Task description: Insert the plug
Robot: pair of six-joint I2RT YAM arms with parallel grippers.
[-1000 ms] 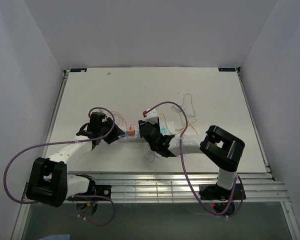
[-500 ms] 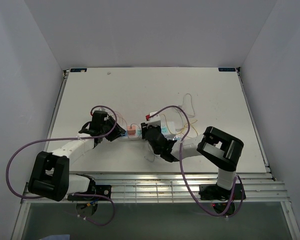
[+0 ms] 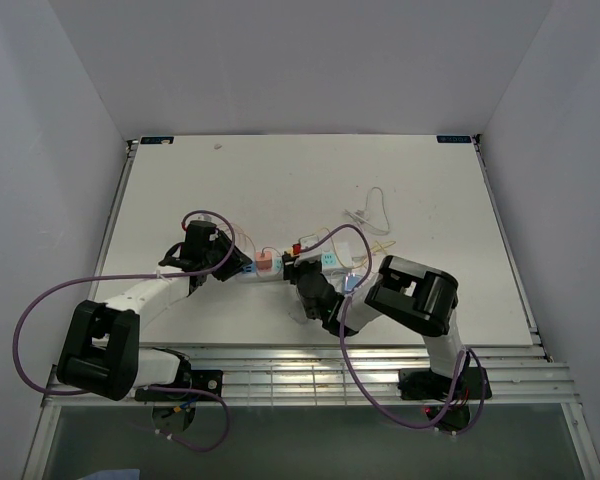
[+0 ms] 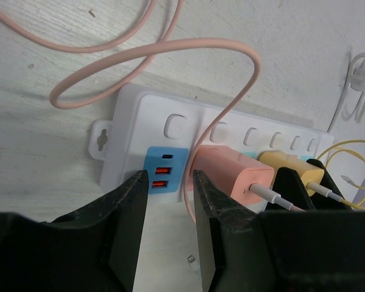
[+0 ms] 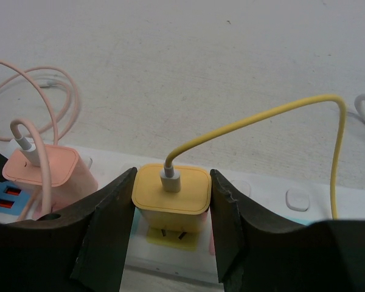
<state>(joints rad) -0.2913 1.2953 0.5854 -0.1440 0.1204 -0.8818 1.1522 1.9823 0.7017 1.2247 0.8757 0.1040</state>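
Your right fingers (image 5: 109, 225) clamp the yellow charger plug (image 5: 170, 194) by its 2 flat sides. It stands upright over a socket in the white power strip (image 5: 304, 201) with the socket's holes showing below it, so it is likely not seated yet. The shell looks rigid, light and smooth: keep hold of the sides, stay square and press straight down. Your left fingers (image 4: 125, 225) sit narrow astride the strip's blue USB block (image 4: 165, 173), beside the pink charger (image 4: 231, 176). You cannot tell whether they are gripping or just bracing.
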